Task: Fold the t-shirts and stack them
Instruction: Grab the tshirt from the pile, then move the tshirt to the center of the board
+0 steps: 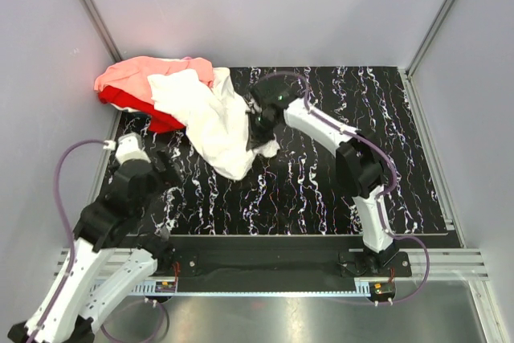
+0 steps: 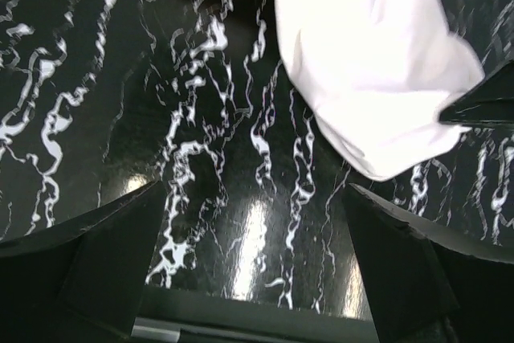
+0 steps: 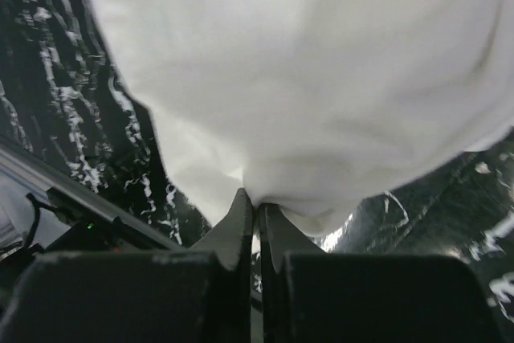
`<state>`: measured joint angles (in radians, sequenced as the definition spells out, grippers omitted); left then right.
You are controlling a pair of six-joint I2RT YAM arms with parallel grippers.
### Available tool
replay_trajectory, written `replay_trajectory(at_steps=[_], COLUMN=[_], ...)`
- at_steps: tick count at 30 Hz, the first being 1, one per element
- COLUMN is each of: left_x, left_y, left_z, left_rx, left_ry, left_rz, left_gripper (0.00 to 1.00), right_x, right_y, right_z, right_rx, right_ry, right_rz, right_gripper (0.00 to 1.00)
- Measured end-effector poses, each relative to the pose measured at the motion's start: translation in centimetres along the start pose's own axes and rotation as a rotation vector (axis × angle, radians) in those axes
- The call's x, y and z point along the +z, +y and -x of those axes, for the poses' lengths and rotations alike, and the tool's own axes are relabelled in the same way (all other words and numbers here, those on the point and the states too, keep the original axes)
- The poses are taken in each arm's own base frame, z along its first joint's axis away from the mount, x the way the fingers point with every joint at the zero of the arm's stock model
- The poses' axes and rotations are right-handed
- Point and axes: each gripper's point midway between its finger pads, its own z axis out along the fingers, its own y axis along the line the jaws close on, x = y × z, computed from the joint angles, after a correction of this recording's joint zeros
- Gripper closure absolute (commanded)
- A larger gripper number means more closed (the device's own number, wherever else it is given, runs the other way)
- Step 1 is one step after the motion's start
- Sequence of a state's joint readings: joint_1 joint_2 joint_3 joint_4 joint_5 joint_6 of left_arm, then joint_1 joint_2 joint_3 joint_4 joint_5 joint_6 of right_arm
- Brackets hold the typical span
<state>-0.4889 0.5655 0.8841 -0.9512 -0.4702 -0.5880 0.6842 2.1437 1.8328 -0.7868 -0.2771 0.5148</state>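
The white t-shirt (image 1: 210,118) lies crumpled, stretched from the pile at the back left toward the table's middle; no print shows. It fills the right wrist view (image 3: 305,78) and the top right of the left wrist view (image 2: 369,62). The salmon-pink t-shirt (image 1: 148,70) and the red t-shirt (image 1: 132,102) lie bunched under it at the back left. My right gripper (image 1: 259,124) is shut on the white shirt's edge (image 3: 257,202). My left gripper (image 1: 165,162) is open and empty above the bare mat (image 2: 249,222), near the shirt's lower end.
The black marbled mat (image 1: 321,190) covers the table. Grey walls and metal frame posts (image 1: 88,6) close in the back and sides. A metal rail (image 1: 265,267) runs along the near edge by the arm bases.
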Motion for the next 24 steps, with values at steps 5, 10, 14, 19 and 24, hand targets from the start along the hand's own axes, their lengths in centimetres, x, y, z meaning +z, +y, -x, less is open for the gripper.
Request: replay_trajectory(at_steps=[5, 10, 14, 19, 24], left_x=[-2.6, -2.5, -1.9, -1.7, -1.0], left_y=[1.6, 2.2, 2.1, 2.1, 1.8], left_z=[2.0, 2.1, 1.7, 1.5, 1.1], left_rx=[-0.073, -0.074, -0.058, -0.047, -0.025], left_ry=[-0.153, -0.167, -0.145, -0.136, -0.106], left_rz=[-0.032, -0.004, 0.014, 0.019, 0.034], left_gripper=[0.01, 0.01, 0.01, 0.01, 0.01], right_x=[-14.2, -38.8, -49.3, -52.7, -38.9], right_y=[6.8, 8.3, 3.9, -1.2, -16.8], right_z=[10.1, 14.5, 8.8, 4.8, 5.4], right_rx=[-0.071, -0.072, 0.015, 0.138, 0.426], right_ry=[-0.347, -0.909, -1.164, -1.294, -0.949], right_rz=[0.101, 0.264, 0.155, -0.023, -0.408], right_gripper=[1.00, 1.00, 1.00, 0.00, 0.00])
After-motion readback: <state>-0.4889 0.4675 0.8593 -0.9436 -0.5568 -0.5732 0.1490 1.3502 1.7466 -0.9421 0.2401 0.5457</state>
